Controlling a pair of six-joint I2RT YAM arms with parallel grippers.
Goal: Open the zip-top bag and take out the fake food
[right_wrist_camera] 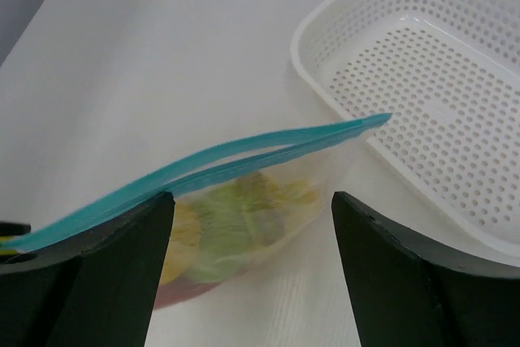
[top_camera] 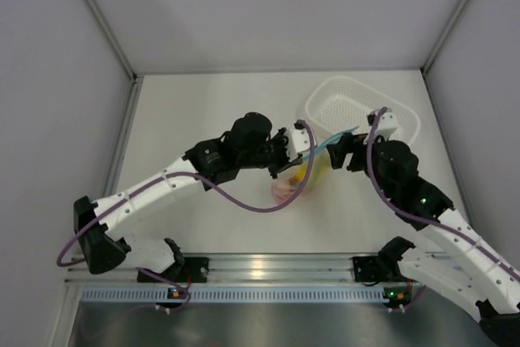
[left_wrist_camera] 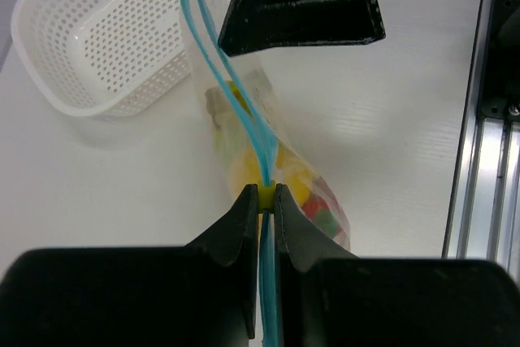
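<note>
The zip-top bag [top_camera: 302,175] hangs tilted between my two grippers, just above the table. Its light blue zip strip [left_wrist_camera: 218,45] runs up toward the basket, and the two sides of the strip are slightly apart along part of its length [right_wrist_camera: 219,156]. My left gripper [left_wrist_camera: 266,193] is shut on the strip's lower end, with a small yellow slider at its fingertips. The fake food [right_wrist_camera: 215,229] shows through the plastic as yellow, green and red pieces [left_wrist_camera: 313,199]. My right gripper [right_wrist_camera: 252,197] stands open just above the bag, one finger either side, holding nothing.
A white perforated basket [top_camera: 361,107] stands at the back right, close behind the bag's upper end [right_wrist_camera: 422,79]. The aluminium rail [left_wrist_camera: 487,119] runs along the table's near edge. Grey walls close in the table on three sides.
</note>
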